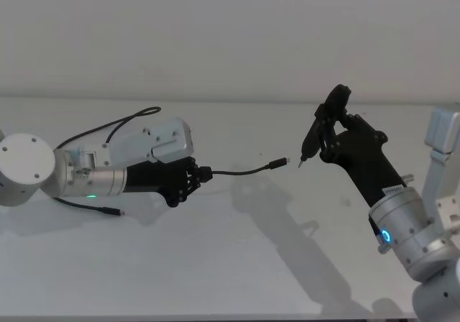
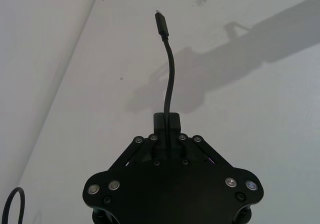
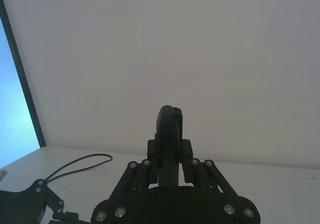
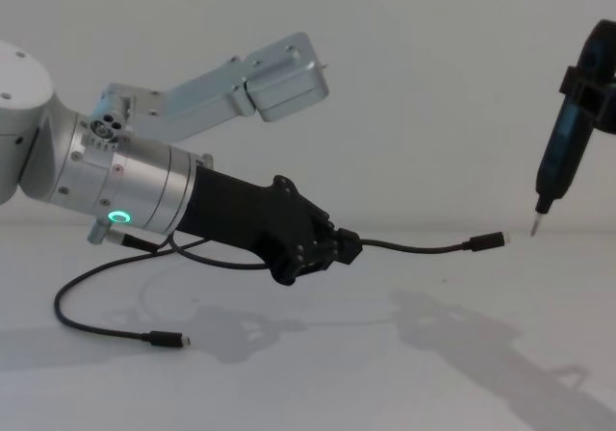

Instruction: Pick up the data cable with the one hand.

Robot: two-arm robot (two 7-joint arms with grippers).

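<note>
**Cable pinched near one plug, the rest trailing**

The left gripper (image 4: 348,246), low over the white desk (image 4: 385,373), has its jaws closed on the data cable (image 4: 414,249), a light, limp cord best held there. Farther off, the right gripper (image 1: 325,131) clamps a metal-tipped tool (image 1: 310,141).

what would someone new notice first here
First, the left gripper, shut on a black cable and holding one plug end out in the air above the white table. The rest of the cable loops back under that arm, its other plug lying on the table. Across from the raised plug, the right gripper holds an upright black tool, tip down beside it.
</note>
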